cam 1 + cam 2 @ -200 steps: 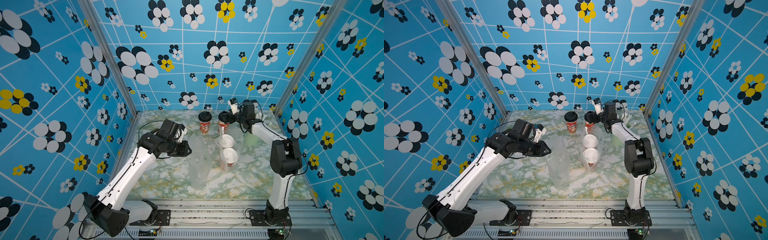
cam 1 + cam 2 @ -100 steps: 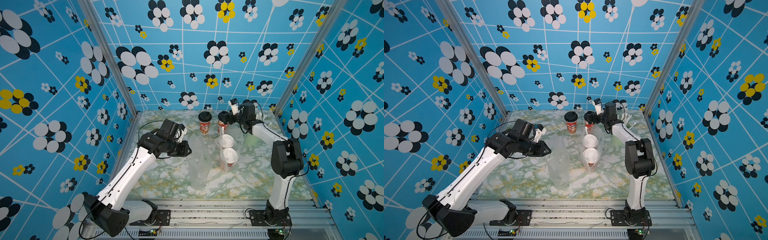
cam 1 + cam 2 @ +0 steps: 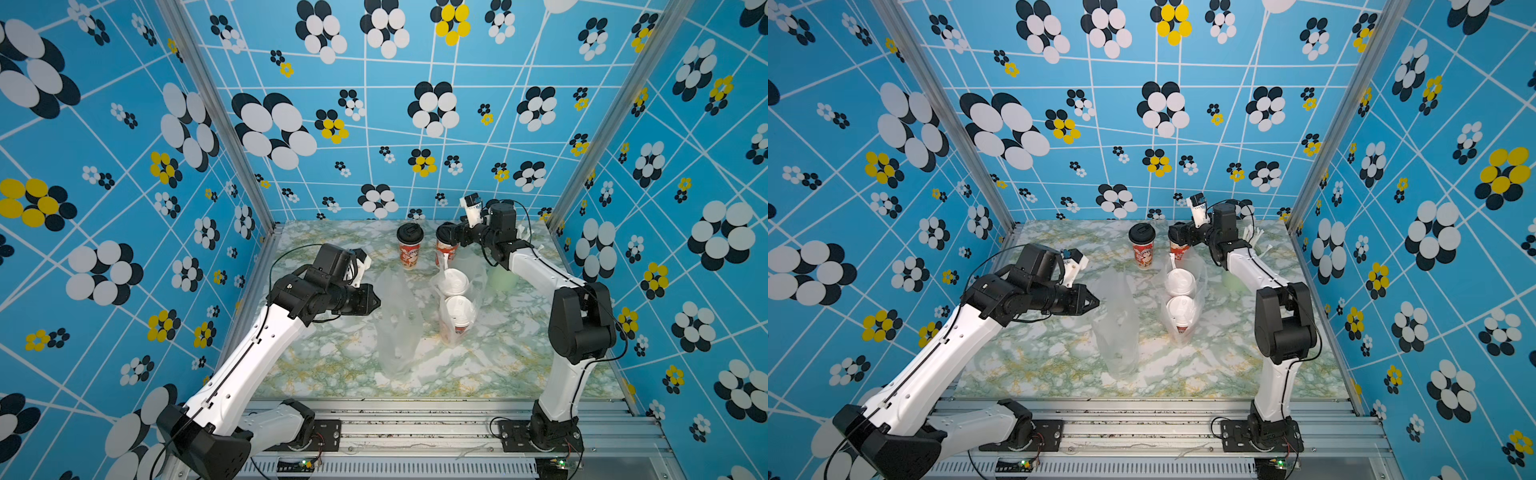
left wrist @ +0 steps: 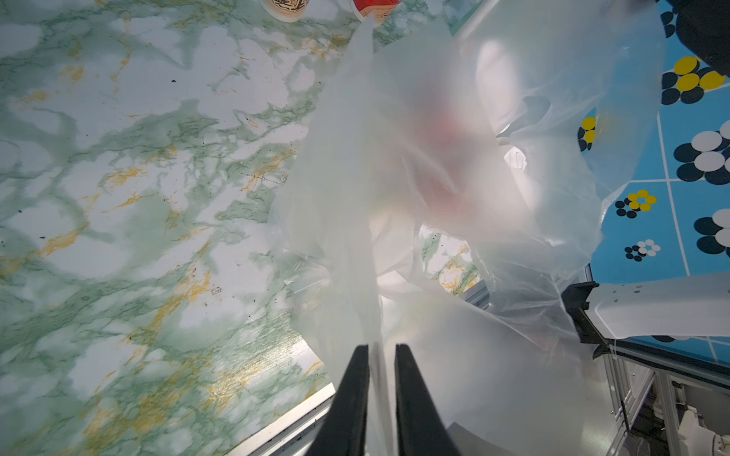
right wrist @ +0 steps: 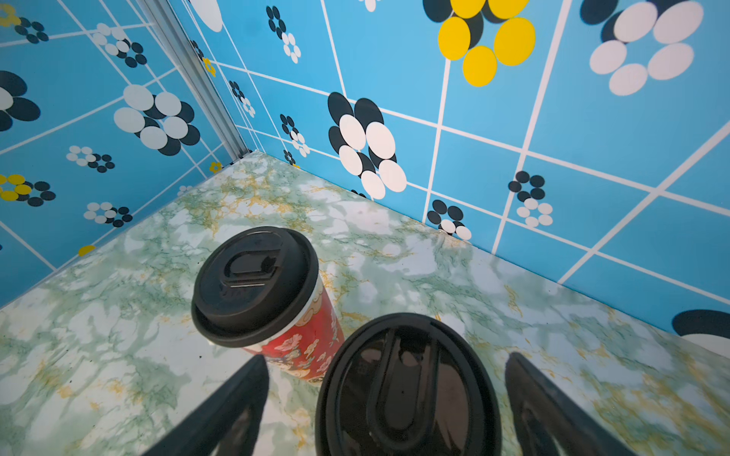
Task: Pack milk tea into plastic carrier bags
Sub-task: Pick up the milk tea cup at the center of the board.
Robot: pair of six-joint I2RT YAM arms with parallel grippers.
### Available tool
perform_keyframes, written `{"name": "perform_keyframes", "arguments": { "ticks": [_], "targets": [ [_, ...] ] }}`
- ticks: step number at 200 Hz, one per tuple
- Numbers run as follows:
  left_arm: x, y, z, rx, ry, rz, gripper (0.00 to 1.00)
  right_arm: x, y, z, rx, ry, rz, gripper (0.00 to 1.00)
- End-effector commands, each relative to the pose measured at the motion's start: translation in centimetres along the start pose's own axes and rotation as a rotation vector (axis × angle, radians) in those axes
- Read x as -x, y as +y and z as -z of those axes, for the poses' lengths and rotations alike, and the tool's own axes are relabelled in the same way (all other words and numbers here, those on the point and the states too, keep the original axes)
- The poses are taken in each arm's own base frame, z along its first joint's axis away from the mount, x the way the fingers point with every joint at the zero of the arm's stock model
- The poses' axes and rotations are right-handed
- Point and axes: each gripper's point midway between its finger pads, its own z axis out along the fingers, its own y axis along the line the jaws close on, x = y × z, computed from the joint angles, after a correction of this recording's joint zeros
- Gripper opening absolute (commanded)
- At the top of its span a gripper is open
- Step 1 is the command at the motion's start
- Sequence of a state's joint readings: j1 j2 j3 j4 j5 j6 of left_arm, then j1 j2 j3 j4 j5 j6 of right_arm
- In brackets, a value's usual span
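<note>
Two milk tea cups with black lids stand at the back: one alone, the other between the fingers of my right gripper. Those fingers are open, with a gap on each side of the lid. Two white-lidded cups sit inside one plastic carrier bag. A second, empty carrier bag stands in the middle. My left gripper is at its left edge, its fingers nearly together with a fold of the film between them.
A pale green cup with white wrapped straws stands under my right forearm near the right wall. The blue patterned walls close in on three sides. The metal rail with both arm bases runs along the front.
My left fingers have closed a little tighter on the bag film. Both arms have shifted a little; the cups and the bags stay where they were.
</note>
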State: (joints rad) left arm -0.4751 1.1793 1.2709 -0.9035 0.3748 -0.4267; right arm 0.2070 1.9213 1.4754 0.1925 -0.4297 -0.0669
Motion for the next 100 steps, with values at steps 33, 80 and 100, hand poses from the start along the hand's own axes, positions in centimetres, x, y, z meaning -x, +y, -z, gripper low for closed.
{"name": "perform_keyframes", "arguments": {
  "ticks": [33,80,100],
  "targets": [
    [0.6,-0.6,0.3,-0.089,-0.107,0.052,0.15,-1.2,-1.2,-0.8,-0.062,-0.034,0.067,0.97],
    [1.1,-0.3,0.3,-0.073,-0.084,0.067,0.11,-1.3,-1.3,-2.1,-0.031,-0.033,0.037,0.95],
    [1.4,-0.3,0.5,-0.075,-0.084,0.087,0.11,-1.7,-1.3,-2.5,-0.021,-0.019,0.02,0.95]
  ]
}}
